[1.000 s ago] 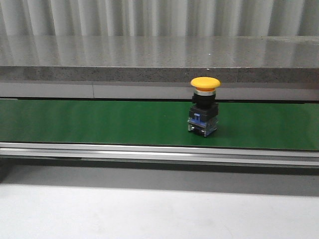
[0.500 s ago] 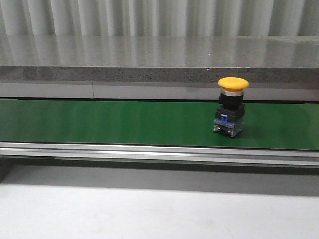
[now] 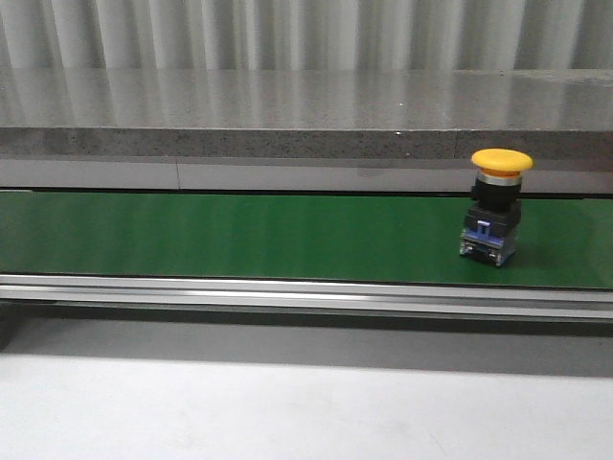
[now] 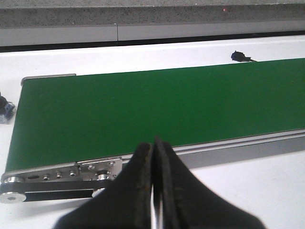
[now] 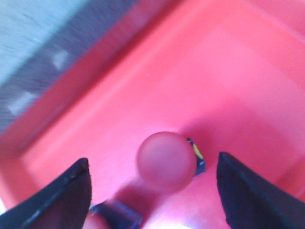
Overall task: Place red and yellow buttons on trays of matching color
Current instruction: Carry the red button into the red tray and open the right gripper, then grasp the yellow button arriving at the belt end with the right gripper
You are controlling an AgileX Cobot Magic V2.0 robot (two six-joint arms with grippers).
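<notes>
Yellow button point(image 3: 499, 205) stands upright on the belt point(image 3: 239, 235). Left gripper point(image 4: 153, 157) pinched closed, empty; right gripper point(image 5: 152, 183) spread wide over a red button point(image 5: 165, 161) in the red tray point(image 5: 248, 71).

I'm seeing the right wrist view blurring badly: the red button point(image 5: 165, 161) is smearing soft, and the red tray point(image 5: 228, 71) is running off every edge.

Red button point(image 5: 165, 161) stands upright on the red tray point(image 5: 143, 86) – between the wide-spread jaws, touching neither; yellow button point(image 3: 496, 206) – upright, far from either arm's jaws
</notes>
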